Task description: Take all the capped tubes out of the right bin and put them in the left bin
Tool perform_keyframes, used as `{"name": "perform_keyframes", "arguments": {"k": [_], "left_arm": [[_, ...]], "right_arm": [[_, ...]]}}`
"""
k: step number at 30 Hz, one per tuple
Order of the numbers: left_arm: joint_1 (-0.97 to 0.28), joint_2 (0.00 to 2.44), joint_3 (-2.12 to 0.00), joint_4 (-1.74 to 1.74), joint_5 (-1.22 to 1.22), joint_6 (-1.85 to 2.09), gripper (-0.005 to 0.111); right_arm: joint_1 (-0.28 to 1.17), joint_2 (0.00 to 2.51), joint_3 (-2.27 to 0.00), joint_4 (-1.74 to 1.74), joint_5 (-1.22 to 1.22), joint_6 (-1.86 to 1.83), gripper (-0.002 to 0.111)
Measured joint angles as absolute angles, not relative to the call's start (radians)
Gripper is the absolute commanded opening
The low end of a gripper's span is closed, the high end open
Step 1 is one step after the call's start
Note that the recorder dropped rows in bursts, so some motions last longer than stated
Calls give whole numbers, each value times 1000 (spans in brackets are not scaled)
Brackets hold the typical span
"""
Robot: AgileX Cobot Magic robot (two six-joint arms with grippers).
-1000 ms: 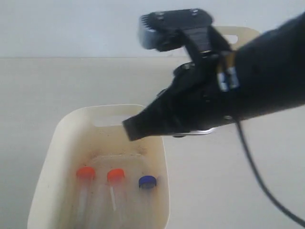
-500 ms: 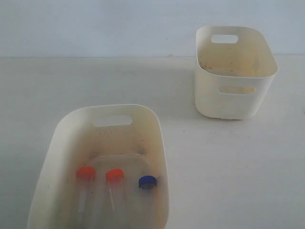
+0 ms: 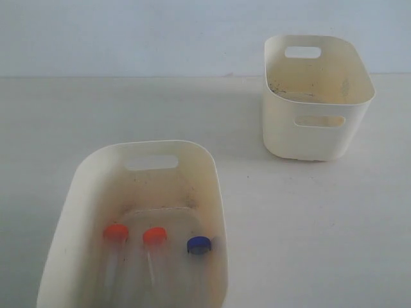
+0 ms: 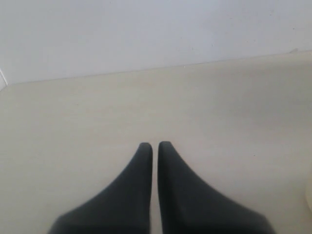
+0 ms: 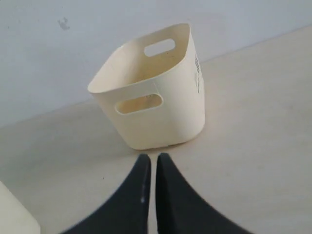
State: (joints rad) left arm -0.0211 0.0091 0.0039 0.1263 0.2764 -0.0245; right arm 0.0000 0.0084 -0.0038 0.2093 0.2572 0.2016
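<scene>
Nearest us, the left bin (image 3: 83,212) holds all three tubes (image 3: 155,235), two orange-capped and one blue, lying side by side on its floor. Neither arm shows in the exterior view. Our left gripper (image 4: 155,145) hangs over bare table (image 4: 73,122) and our right gripper (image 5: 153,157) faces the right bin (image 5: 165,112), each with jaws closed on nothing. Farther off, the right bin looks empty, so we judge the job done. One risk is that its near wall hides part of the floor, where a tube could lie unseen. Another is that a careless right-arm move could knock that bin.
</scene>
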Motion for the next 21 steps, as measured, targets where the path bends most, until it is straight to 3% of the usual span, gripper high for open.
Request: {"name": "perform_keyframes", "arguments": {"k": [9, 21], "left_arm": [[-21, 9, 4, 126, 276, -24, 4], [-21, 9, 4, 126, 276, -24, 4]], "right_arm": [[0, 5, 1, -20, 378, 222, 4], [0, 5, 1, -26, 390, 227, 4]]}}
